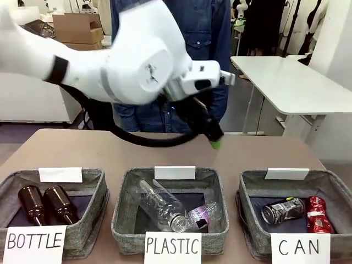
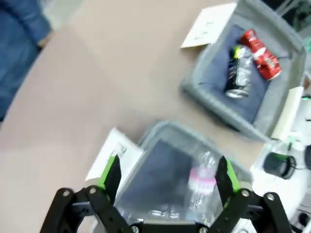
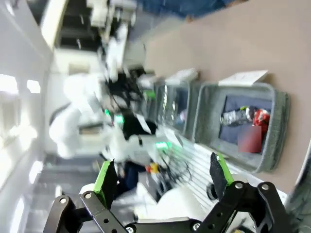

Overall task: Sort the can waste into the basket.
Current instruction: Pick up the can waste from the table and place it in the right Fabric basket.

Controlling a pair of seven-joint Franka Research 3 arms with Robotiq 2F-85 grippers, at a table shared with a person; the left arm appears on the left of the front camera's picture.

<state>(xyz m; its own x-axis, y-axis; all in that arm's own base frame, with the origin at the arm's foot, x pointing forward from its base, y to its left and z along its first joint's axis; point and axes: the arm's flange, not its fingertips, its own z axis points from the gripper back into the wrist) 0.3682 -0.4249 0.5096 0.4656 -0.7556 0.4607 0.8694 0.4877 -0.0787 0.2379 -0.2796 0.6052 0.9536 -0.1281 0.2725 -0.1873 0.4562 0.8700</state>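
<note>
Left gripper [image 2: 167, 178] hangs open and empty over the "PLASTIC" basket [image 1: 127, 215]. Right gripper [image 3: 162, 178] is open too. Both cans, black-and-silver [image 1: 282, 210] and red [image 1: 317, 214], lie in the "CAN" basket [image 1: 248, 215].

- Setting: robotics lab or test room.
- White robot arm [image 1: 110, 60] with black cable over a brown table [image 1: 110, 151].
- Three grey baskets with hand-lettered cards [image 1: 172, 246].
- Behind: white desk [image 1: 291, 82], cardboard boxes [image 1: 77, 28], a person in denim [image 1: 203, 33].
</note>
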